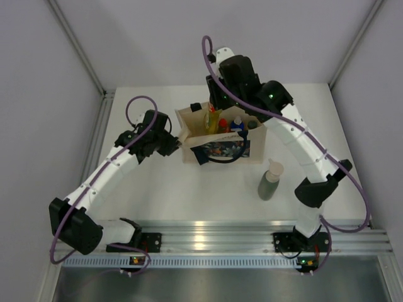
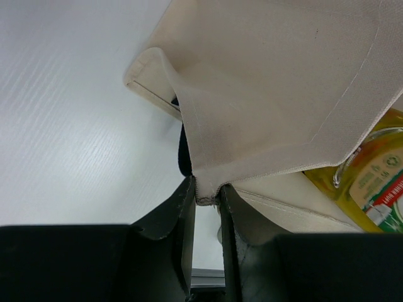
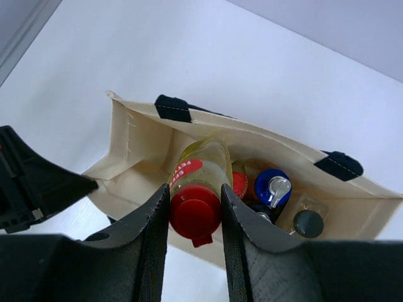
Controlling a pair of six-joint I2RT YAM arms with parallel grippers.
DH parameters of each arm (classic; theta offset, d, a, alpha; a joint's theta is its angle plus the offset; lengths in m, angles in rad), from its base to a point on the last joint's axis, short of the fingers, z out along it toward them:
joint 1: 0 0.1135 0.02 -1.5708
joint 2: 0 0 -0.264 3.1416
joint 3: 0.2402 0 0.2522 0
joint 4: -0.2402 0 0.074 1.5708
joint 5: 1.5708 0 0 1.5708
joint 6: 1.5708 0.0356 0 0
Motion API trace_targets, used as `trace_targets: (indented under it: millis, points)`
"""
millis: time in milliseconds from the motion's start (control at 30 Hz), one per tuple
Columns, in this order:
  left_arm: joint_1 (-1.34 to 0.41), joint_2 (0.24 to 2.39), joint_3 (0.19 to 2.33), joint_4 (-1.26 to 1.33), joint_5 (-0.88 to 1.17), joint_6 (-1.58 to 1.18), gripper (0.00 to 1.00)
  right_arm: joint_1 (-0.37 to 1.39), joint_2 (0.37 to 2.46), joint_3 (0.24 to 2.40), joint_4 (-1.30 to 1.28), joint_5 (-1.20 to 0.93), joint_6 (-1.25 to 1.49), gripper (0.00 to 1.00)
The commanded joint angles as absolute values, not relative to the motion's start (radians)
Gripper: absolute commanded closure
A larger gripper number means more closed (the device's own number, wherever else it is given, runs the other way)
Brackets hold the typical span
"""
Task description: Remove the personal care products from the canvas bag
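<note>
Mid-worktop [image 1: 189, 189]: canvas bag [image 1: 187, 129], 9 o'clock rim pinched tight in the left hand [image 2: 206, 196]. Out so far, by the look of it, just 1: grey-green bottle [image 1: 269, 184], at the bag's 4 o'clock. Clamped in the right hand [image 3: 194, 192]: yellow bottle [image 3: 200, 165], in the bag's mouth. Seen clearly only from the right wrist: blue cap [image 3: 272, 185] and grey cap [image 3: 308, 223], inside.

Lab robot cell from what I see: white table [image 1: 189, 195], plain grey panel walls [image 1: 44, 75] boxing it in, slotted aluminium rail [image 1: 208, 234] along the near edge.
</note>
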State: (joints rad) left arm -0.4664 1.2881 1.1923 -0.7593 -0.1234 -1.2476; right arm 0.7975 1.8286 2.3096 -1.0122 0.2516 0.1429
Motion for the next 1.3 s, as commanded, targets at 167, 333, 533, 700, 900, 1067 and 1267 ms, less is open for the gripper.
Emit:
trace_targets:
  millis: [167,333,533,700,900,1067,1267]
  points:
    - [-0.466,1.309,1.204,-0.747,-0.12,-1.235,1.0,0.839,1.669,2.441,-0.94,0.324,0.113,1.0]
    - [-0.466,1.31,1.204,-0.747,-0.121,-1.236,1.0,0.85,1.623,2.439,-0.94,0.325,0.118,1.0]
    - [-0.466,1.316,1.204,-0.746,-0.121,-1.239,1.0,0.854,1.569,2.425,-0.94,0.305,0.14,1.0]
    - [-0.466,1.315,1.206,-0.746,-0.124,-1.241,1.0,0.857,1.511,2.364,-0.937,0.255,0.112,1.0]
    - [-0.466,1.318,1.206,-0.747,-0.124,-1.243,1.0,0.868,1.422,2.234,-0.899,0.247,0.095,1.0]
    - [-0.466,1.324,1.203,-0.747,-0.121,-1.244,1.0,0.874,1.324,2.035,-0.805,0.219,0.087,1.0]
    - [-0.466,1.328,1.209,-0.746,-0.123,-1.243,1.0,0.881,1.182,1.734,-0.666,0.155,0.072,1.0]
